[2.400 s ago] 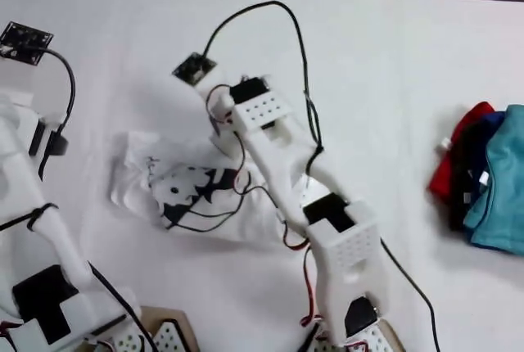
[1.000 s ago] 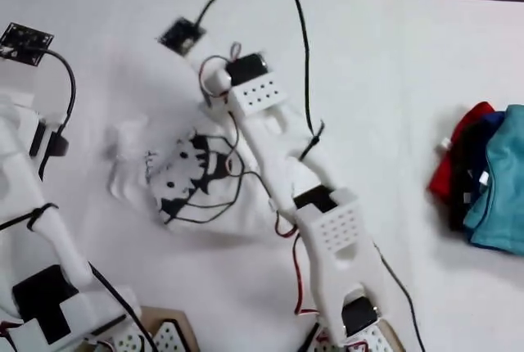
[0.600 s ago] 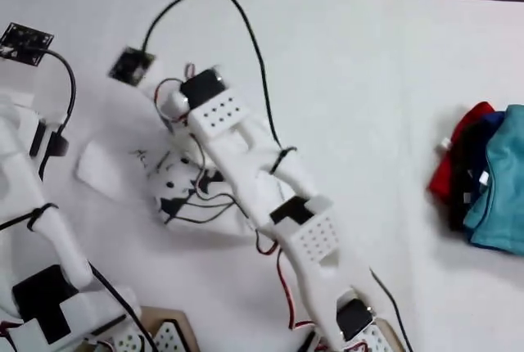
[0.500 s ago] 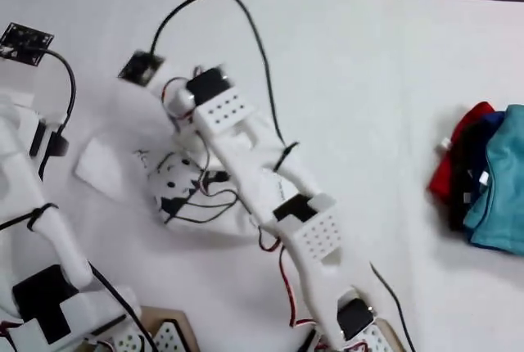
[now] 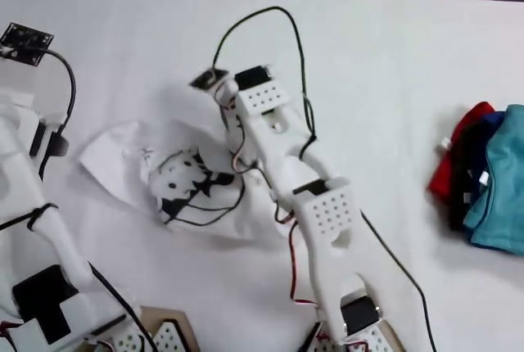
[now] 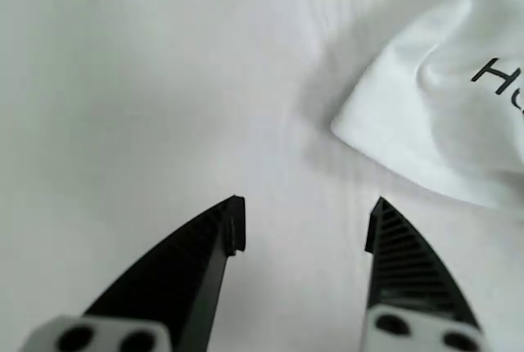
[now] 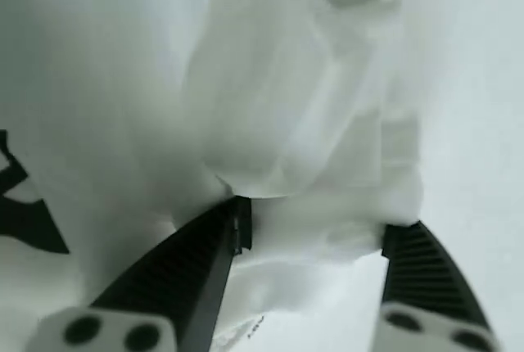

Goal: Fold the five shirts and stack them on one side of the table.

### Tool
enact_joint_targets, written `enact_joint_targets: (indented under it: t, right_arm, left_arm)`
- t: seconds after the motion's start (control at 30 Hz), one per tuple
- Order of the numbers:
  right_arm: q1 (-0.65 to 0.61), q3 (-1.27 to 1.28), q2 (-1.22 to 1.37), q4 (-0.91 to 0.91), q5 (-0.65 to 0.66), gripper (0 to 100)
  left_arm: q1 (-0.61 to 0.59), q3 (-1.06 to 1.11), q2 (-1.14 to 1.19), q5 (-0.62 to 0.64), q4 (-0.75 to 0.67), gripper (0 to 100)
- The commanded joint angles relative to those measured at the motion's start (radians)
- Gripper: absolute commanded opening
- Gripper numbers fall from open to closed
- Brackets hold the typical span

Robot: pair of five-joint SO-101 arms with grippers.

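Note:
A crumpled white shirt (image 5: 180, 180) with a black print lies left of the table's middle. My right gripper (image 5: 219, 98) is at the shirt's far edge, its arm stretched over the shirt's right part. In the right wrist view the right gripper (image 7: 315, 225) is open, with bunched white shirt (image 7: 270, 123) fabric between its fingers. My left gripper (image 6: 303, 221) is open over bare tablecloth, and a rounded edge of the shirt (image 6: 442, 115) lies just past it. In the high view the left gripper (image 5: 47, 146) sits at the left edge, beside the shirt's outstretched sleeve.
A pile of shirts (image 5: 483, 176) in red, dark blue and teal sits at the table's right edge. Black cables (image 5: 270, 20) loop from the right arm over the far part of the white tablecloth (image 5: 393, 74). The left arm's camera (image 5: 24, 41) sticks out far left.
The right arm swung left, pulling the white shirt with it, then came back right. A sleeve now lies spread out to the left. The left arm kept still.

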Motion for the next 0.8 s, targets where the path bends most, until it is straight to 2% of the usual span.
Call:
enact_joint_targets:
  t: [0.0, 0.1, 0.3, 0.37, 0.43, 0.57, 0.77]
  right_arm:
    - [0.008, 0.008, -0.102, 0.050, 0.020, 26.1]
    - [0.010, 0.095, -0.246, 0.050, 0.038, 26.1]
    - [0.012, 0.451, -0.578, 0.036, 0.132, 26.1]
    - [0.047, 0.476, -0.668, -0.045, 0.150, 26.1]
    - [0.093, 0.479, -0.710, -0.202, 0.152, 26.0]
    - [0.105, 0.494, -0.611, -0.453, 0.152, 25.9]
    - [0.022, 0.390, -0.332, -0.476, 0.147, 25.9]
  left_arm:
    - [0.006, -0.010, -0.006, 0.003, -0.014, 26]
    - [0.006, -0.010, -0.006, 0.003, -0.014, 26]
    - [0.006, -0.010, -0.006, 0.002, -0.043, 26]
    - [0.011, -0.008, -0.005, 0.006, -0.055, 26]
    - [0.015, -0.007, -0.003, 0.008, -0.064, 26]
    - [0.028, -0.002, -0.003, 0.008, -0.061, 26]
    - [-0.002, -0.004, -0.005, 0.003, -0.049, 26]
